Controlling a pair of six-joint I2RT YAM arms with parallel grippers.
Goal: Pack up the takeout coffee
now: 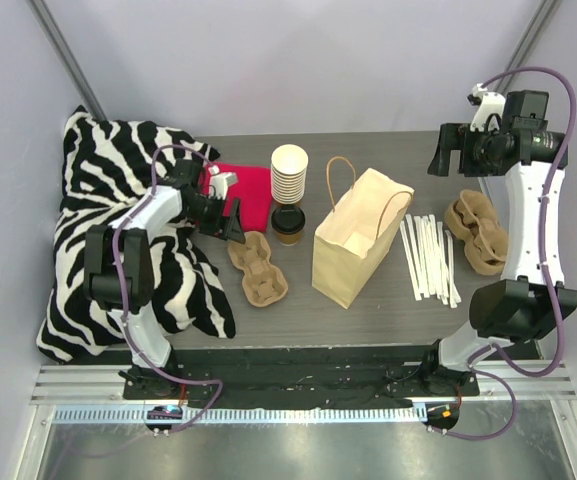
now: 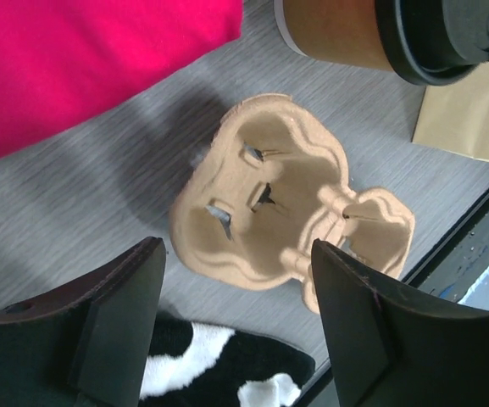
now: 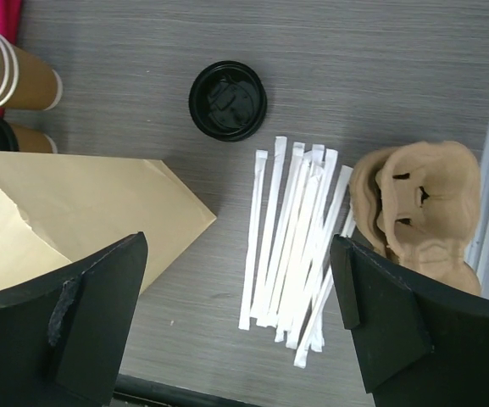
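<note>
At the near side of the bench point(image 1: 298, 320), the left fingers point(image 2: 117, 326) are standing wide apart and gripping nothing. They are hovering over a moulded pulp cup carrier point(image 2: 269, 212), which is lying flat with no cup in either pocket. Just to the right of the carrier, a brown paper bag point(image 1: 356, 240) is standing upright with its mouth open; whether anything is lying inside cannot be told. Farther right, wrapped straws point(image 3: 291, 246) and a stack of spare carriers point(image 3: 418, 203) are lying untouched. Just beyond the near carrier, the takeout coffee point(image 1: 288, 222) is standing upright on the bench with its black lid on. It is sitting close beside the bag and in front of a stack of white-rimmed brown cups point(image 1: 289, 172), and it is touching neither the carrier nor any finger. A loose black lid point(image 3: 227, 100) is lying behind the bag. At the far right, the right fingers point(image 3: 83, 314) are hanging high above the bench, fully spread and empty. Judging from this layout, packing is not yet under way: the coffee is waiting to be grasped, seated in the carrier and placed in the bag.
</note>
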